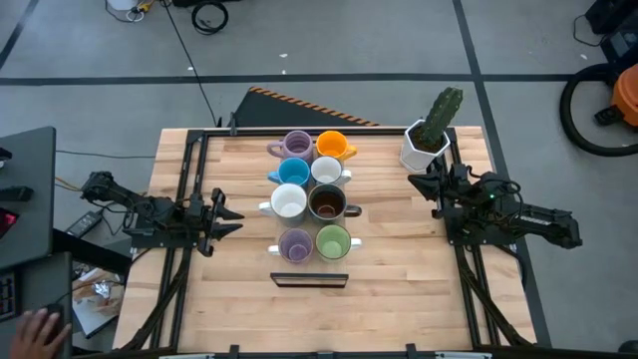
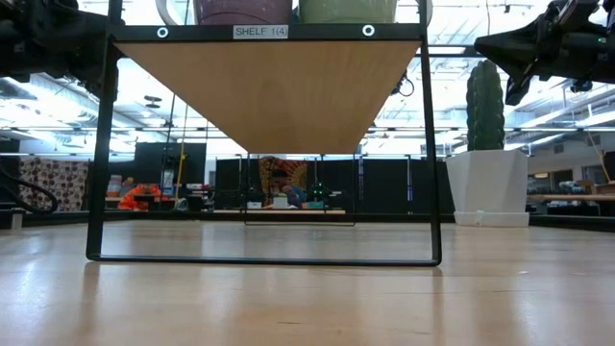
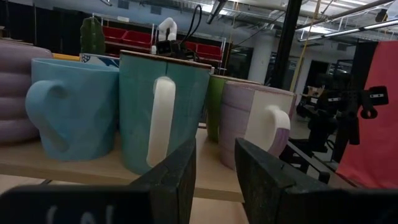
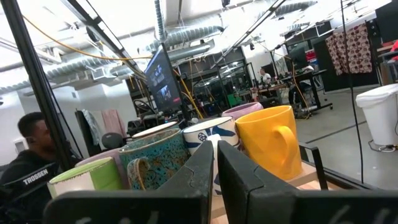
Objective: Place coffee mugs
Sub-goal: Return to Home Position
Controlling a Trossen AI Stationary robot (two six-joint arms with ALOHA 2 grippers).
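Eight mugs (image 1: 289, 204) on shelf (image 2: 269, 91); my left gripper (image 1: 225, 217) spread, right gripper (image 1: 421, 182) pressed together, both empty: homing step, I judge, needing only clear withdrawal from the shelf.

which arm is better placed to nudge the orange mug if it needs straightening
Probably right. The orange mug sits in the back row nearer the right gripper, handle toward it. The left gripper would have to cross the back lilac mug.

Workshop: grey floor (image 1: 399, 40) around a wood table (image 1: 399, 269).
Black desk (image 1: 25, 189) at the high view's left edge, cables (image 1: 209, 15) at its top. In the right wrist view, silver ducts (image 4: 186, 34) overhead and a monitor (image 4: 163, 78) mid-frame.
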